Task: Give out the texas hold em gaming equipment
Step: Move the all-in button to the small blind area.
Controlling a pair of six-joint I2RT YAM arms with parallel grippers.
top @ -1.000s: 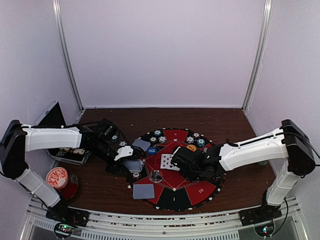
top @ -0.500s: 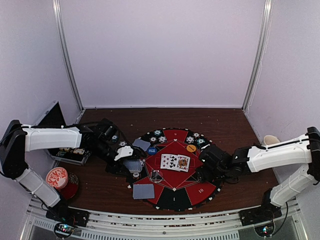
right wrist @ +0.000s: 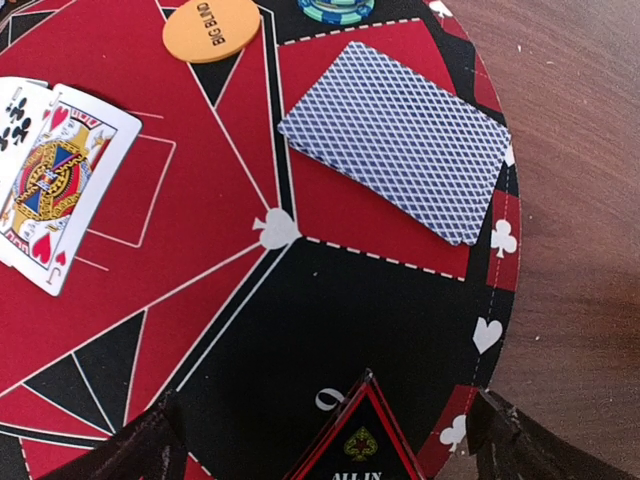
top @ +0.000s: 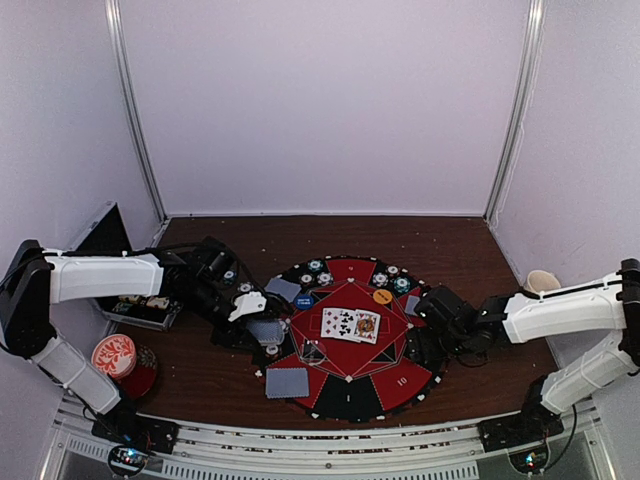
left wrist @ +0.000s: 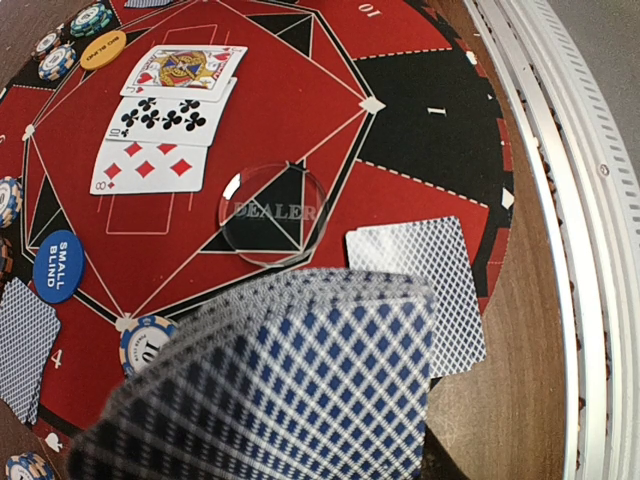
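- Step, as judged: deal next card from card stack (left wrist: 290,390).
- Step called for peeling top card only, flat, with stack steady and face-up cards (left wrist: 170,115) undisturbed.
- Left gripper (top: 258,332) was clamped on stack, above near-left part of mat (left wrist: 400,130).
- Right gripper (right wrist: 325,445) was spread wide and empty, low over mat's right rim.
- Face-down card (right wrist: 395,140) lay in right sector, near the fingertips but apart.

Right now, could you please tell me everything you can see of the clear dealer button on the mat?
The dealer button is a round, transparent disc, plastic by the look, with DEALER lettered across it. It lies flat on the mat, over a black triangle and the red around it, between the three face-up cards and a face-down card, touching neither.
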